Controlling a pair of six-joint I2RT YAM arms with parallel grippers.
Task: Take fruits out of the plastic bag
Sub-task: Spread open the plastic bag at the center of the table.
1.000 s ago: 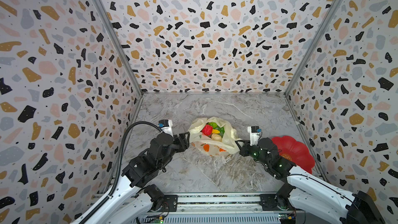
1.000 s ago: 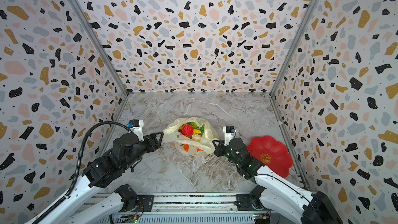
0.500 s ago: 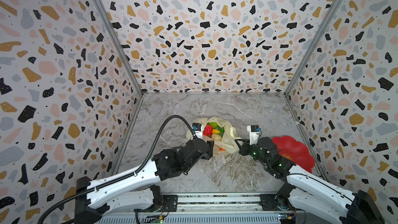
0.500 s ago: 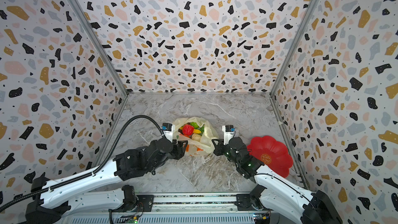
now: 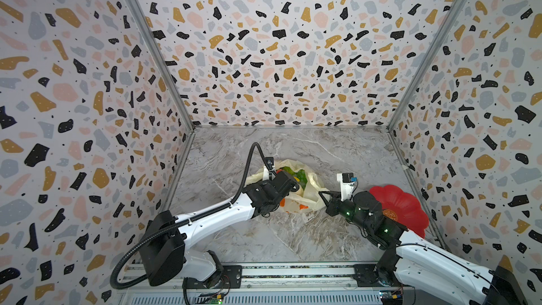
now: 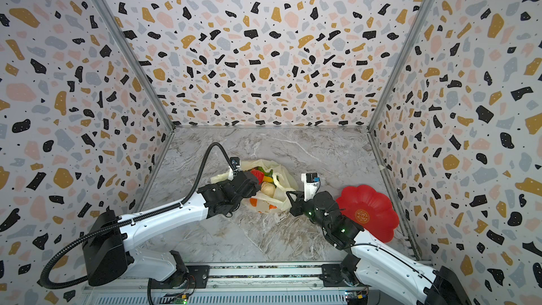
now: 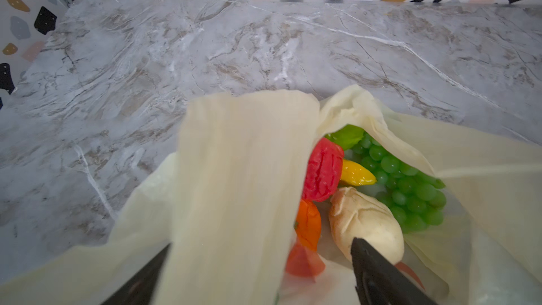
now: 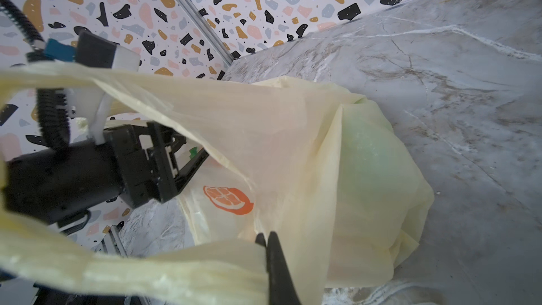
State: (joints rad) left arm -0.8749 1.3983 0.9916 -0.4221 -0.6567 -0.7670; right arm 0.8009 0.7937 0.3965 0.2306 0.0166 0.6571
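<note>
Right gripper: fingers clenched on a handle of the plastic bag, which lies mid-surface.

Left gripper: fingers released, spread wide at the bag's mouth. One tip is above the beige pear-like piece; a bag flap hangs across the gap.

Best move: get clear of the flap, then close on that one piece only.

Farther in: red fruit, banana, grapes.

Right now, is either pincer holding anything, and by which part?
The right pincer pinches the plastic bag by one loop handle. The left pincer is open, gripping nothing.
</note>
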